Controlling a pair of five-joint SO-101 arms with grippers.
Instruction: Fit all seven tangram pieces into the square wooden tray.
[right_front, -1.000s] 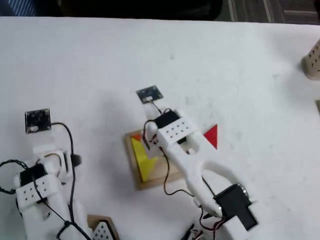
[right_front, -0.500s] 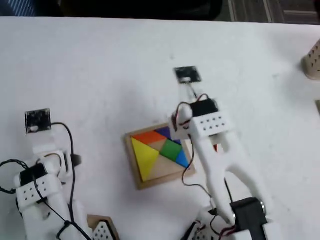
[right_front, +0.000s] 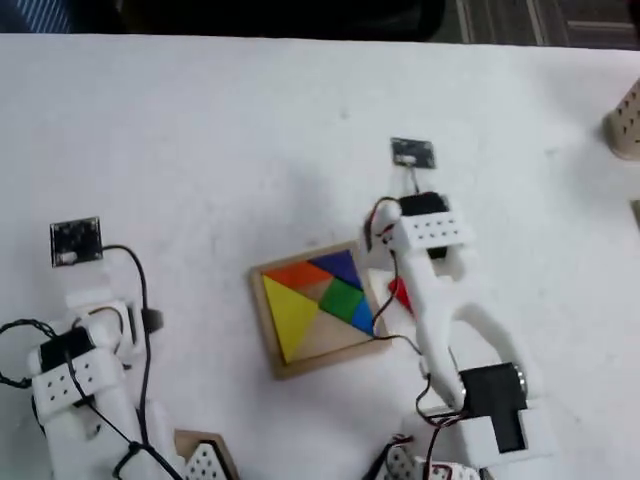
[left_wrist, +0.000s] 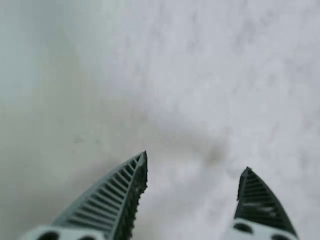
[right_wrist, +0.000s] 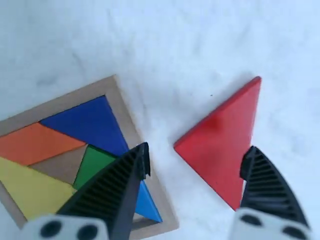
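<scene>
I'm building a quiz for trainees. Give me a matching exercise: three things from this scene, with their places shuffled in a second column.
1. red triangle
2. yellow triangle
3. left pincer

A. open over bare table
B. inside the wooden tray
C. on the table beside the tray

Pairs: 1-C, 2-B, 3-A.

You are seeing bare, matt wood on the tray (right_wrist: 123, 115), with its coloured pieces (right_wrist: 90, 122) showing smooth paint. Between the right gripper's (right_wrist: 197, 150) ribbed plastic fingers (right_wrist: 120, 185), the red triangle (right_wrist: 222, 135) is giving off a faint sheen. Beyond the fingertips, the table (right_wrist: 200, 40) is looking matt and mottled.
</scene>
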